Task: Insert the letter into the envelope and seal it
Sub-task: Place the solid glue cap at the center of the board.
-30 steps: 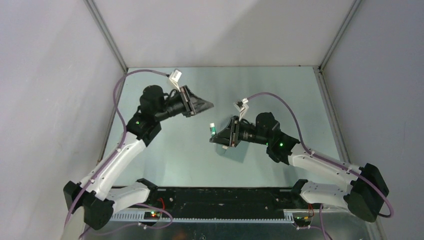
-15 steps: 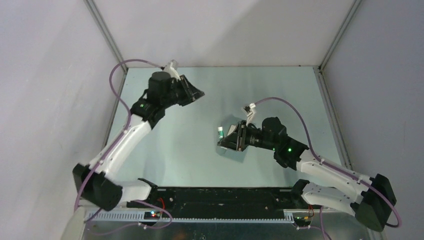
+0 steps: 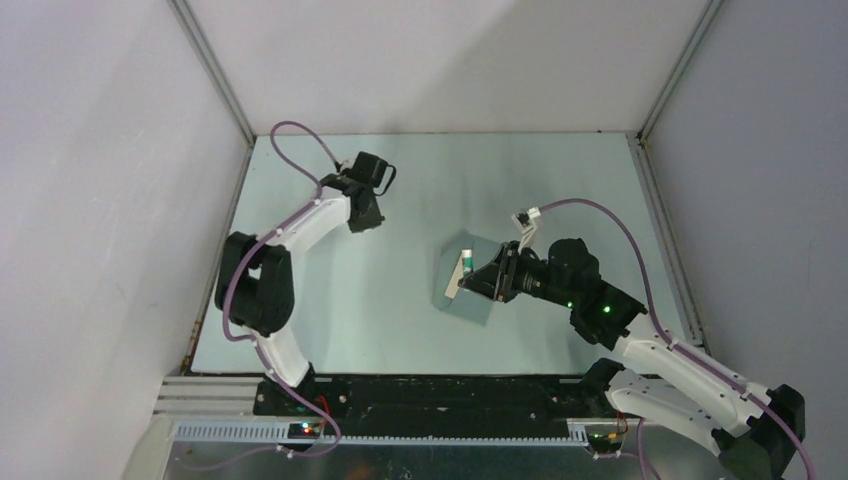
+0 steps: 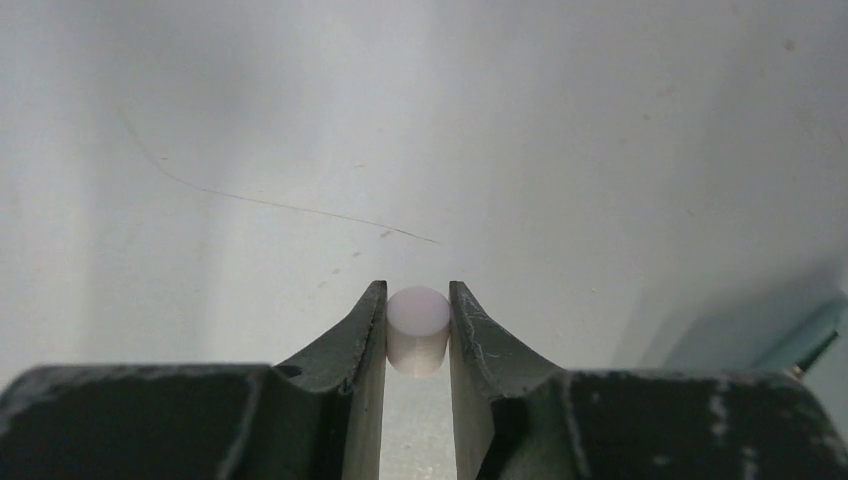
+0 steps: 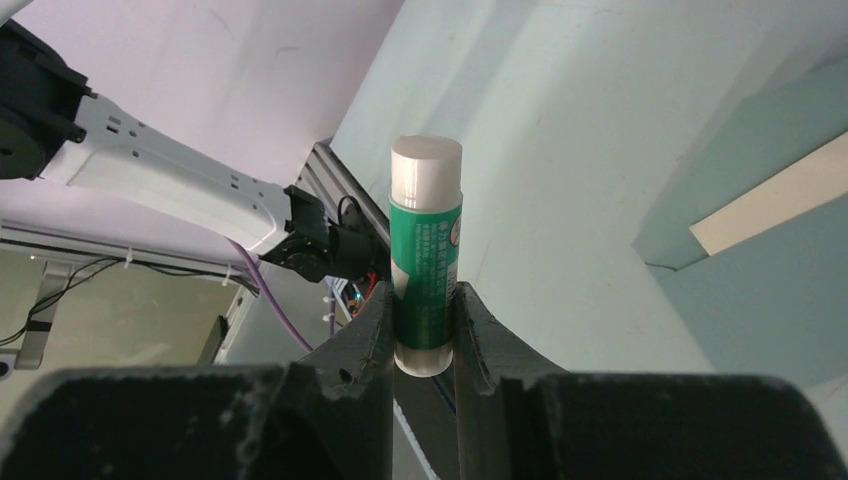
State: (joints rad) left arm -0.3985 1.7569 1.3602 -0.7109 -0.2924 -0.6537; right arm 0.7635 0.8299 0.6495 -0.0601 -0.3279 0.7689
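Your right pincer is pinching a glue stick, which is green-labelled with a white end. It is hovering well above the envelope. The envelope is lying flat on the tabletop. A tan strip of the letter is showing between the envelope's teal layers, so the sheet is sitting tucked inside it. Your left pincer is gripping a small white cylinder between its fingertips. It is well apart from the envelope, off to the envelope's far left, and is pointing down at bare tabletop.
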